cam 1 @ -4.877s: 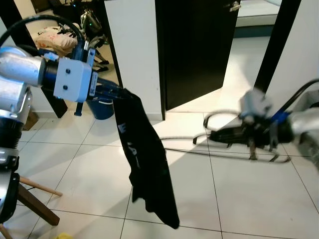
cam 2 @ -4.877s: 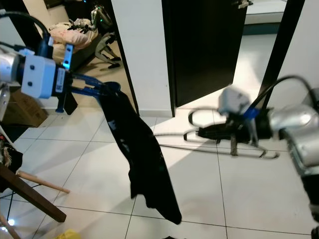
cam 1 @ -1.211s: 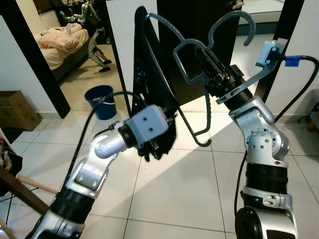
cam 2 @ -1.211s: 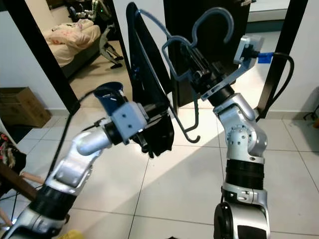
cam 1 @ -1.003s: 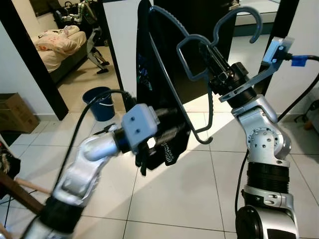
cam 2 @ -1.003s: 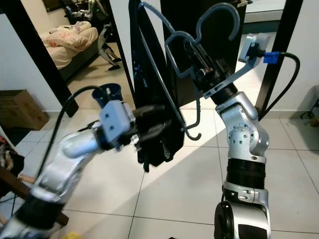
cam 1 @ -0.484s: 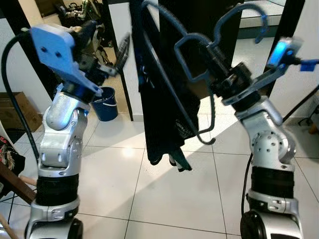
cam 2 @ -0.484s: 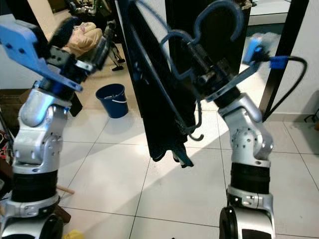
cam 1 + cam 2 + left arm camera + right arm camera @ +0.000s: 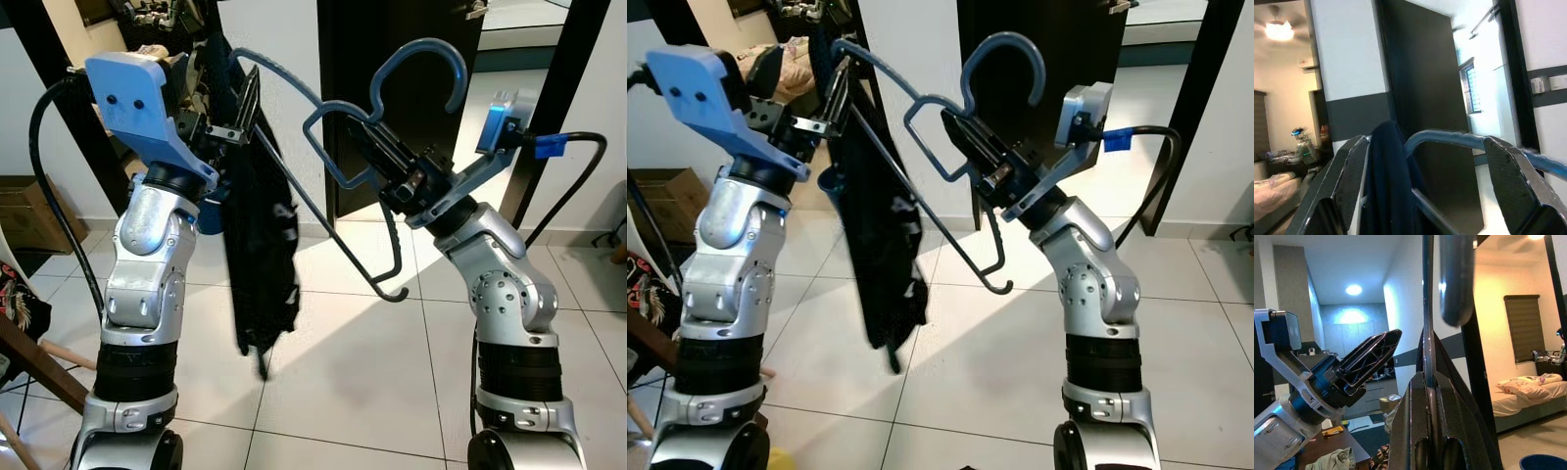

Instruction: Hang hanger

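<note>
Since five seconds ago we have both arms raised in front of us instead of spread low. Our right hand [image 9: 364, 149] now holds the blue-grey plastic hanger [image 9: 338, 166] up at head height, closed on its neck, and has tilted it leftward in the last second. Our left hand [image 9: 240, 103], which was open beside the black cloth garment [image 9: 260, 245] a second ago, now sits high with its fingers parted around the hanger's upper end, and the garment hangs narrower.

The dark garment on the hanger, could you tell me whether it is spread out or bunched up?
Bunched up. The dark garment hangs as one narrow strip off one end of the blue hanger, beside the left end effector; the right end effector grips the hanger.
</note>
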Tool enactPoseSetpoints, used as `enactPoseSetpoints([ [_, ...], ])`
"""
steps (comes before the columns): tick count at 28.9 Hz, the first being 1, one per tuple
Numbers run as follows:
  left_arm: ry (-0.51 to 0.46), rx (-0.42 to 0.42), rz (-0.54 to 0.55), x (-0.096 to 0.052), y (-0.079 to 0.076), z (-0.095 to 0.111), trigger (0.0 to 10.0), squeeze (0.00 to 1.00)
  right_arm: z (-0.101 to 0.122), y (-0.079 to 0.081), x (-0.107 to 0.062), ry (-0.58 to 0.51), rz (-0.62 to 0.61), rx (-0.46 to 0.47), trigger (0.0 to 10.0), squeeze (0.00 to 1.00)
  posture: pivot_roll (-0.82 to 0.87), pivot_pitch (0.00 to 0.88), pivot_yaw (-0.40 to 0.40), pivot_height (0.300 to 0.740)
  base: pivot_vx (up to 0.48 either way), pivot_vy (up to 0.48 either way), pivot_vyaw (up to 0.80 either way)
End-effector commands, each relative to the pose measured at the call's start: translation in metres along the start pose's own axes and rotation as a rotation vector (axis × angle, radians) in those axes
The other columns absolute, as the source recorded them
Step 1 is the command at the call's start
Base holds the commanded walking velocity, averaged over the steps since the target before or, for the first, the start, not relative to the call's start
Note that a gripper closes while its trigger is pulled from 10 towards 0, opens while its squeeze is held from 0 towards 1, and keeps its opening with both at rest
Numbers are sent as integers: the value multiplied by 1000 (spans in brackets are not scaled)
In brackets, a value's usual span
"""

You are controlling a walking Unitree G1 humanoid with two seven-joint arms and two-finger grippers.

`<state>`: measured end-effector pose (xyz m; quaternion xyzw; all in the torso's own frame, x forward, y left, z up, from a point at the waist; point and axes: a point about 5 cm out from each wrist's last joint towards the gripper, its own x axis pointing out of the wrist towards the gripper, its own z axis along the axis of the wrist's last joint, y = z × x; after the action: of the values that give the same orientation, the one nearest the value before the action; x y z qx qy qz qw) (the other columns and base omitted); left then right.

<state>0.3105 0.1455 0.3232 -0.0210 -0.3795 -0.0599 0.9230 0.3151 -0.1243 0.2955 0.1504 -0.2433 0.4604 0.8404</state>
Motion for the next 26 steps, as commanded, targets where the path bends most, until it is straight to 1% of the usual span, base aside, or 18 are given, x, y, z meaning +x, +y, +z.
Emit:
enactPoseSetpoints([
  [1, 52, 30, 62, -4, 7, -8, 10000, 0, 4, 5, 2, -14, 20, -23, 10000, 0, -22, 0, 85, 740, 0, 0, 0],
  [3, 101, 99, 194, -10, 21, -15, 10000, 0, 5, 3, 3, -13, 3, -35, 10000, 0, -22, 0, 86, 740, 0, 0, 0],
  [4, 101, 99, 194, -10, 21, -15, 10000, 0, 5, 3, 3, -13, 3, -35, 10000, 0, -22, 0, 86, 740, 0, 0, 0],
  [6, 116, 135, 254, -12, 28, -16, 10000, 0, 7, 2, 3, -20, -6, -40, 10000, 0, -20, 0, 89, 740, 0, 0, 0],
  [13, 121, 146, 274, -12, 31, -17, 10000, 0, 9, 3, 4, -26, -4, -42, 10000, 0, -20, 0, 89, 740, 0, 0, 0],
  [15, 133, 116, 255, -10, 30, -21, 10000, 0, 12, 6, 4, -35, 9, -45, 10000, 0, -30, 0, 96, 740, 0, 0, 0],
  [16, 133, 116, 255, -10, 30, -21, 10000, 0, 12, 6, 4, -35, 9, -45, 10000, 0, -30, 0, 96, 740, 0, 0, 0],
  [18, 133, 79, 232, -9, 25, -22, 10000, 0, 13, 7, 5, -36, 14, -45, 10000, 0, -34, 0, 99, 740, 0, 0, 0],
  [19, 133, 79, 232, -9, 25, -22, 10000, 0, 13, 7, 5, -36, 14, -45, 10000, 0, -34, 0, 99, 740, 0, 0, 0],
  [21, 116, 30, 163, -5, 12, -19, 10000, 0, 12, 8, 5, -32, 15, -46, 10000, 0, -37, 0, 99, 740, 0, 0, 0],
  [22, 116, 30, 163, -5, 12, -19, 10000, 0, 12, 8, 5, -32, 15, -46, 10000, 0, -37, 0, 99, 740, 0, 0, 0],
  [23, 119, 1, 133, -4, 5, -19, 10000, 0, 12, 8, 5, -31, 15, -46, 10000, 0, -38, 0, 100, 740, 0, 0, 0],
  [24, 119, 1, 133, -4, 5, -19, 10000, 0, 12, 8, 5, -31, 15, -46, 10000, 0, -38, 0, 100, 740, 0, 0, 0],
  [25, 127, -23, 109, -5, -1, -21, 10000, 0, 12, 8, 5, -31, 16, -45, 10000, 0, -38, 0, 100, 740, 0, 0, 0],
  [26, 127, -23, 109, -5, -1, -21, 10000, 0, 12, 8, 5, -31, 16, -45, 10000, 0, -38, 0, 100, 740, 0, 0, 0],
])
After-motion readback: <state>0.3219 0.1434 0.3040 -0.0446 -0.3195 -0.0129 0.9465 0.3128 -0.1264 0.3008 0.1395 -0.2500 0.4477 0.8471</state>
